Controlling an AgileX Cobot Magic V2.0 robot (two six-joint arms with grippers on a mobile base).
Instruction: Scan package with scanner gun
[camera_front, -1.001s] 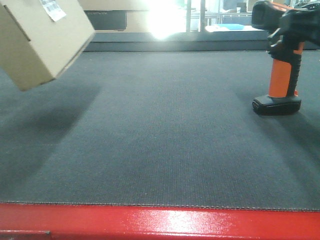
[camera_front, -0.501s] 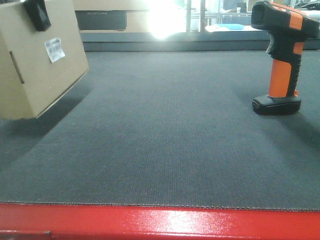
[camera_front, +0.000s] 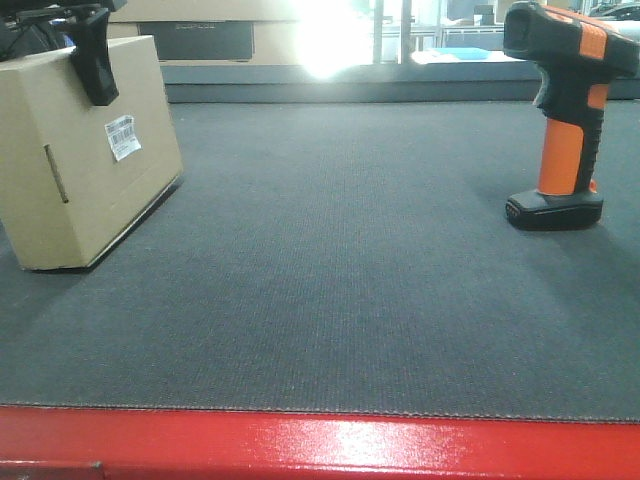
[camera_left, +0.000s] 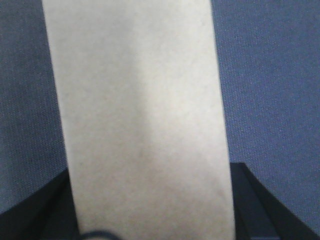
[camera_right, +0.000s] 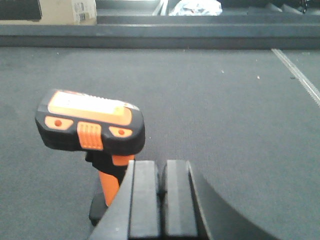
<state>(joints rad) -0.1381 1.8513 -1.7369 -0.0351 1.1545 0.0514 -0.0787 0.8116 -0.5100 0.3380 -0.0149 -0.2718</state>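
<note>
Lowered since earlier, cardboard package (camera_front: 85, 160) is now resting far left on mat, left gripper (camera_front: 95, 65) still clamping it; right gripper (camera_right: 162, 200), fingers together and empty, is sitting behind upright scanner gun (camera_front: 565, 110). Open wide, then grasp handle squarely.

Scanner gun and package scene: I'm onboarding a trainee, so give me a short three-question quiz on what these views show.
1. True or false: the scanner gun stands upright on its base, untouched.
2. Which gripper holds the cardboard box: A left, B right?
3. Fill in: the box's barcode label faces the ____.

Key: 1 true; 2 A, the left gripper; 3 scanner gun. The right gripper is shut, empty.
</note>
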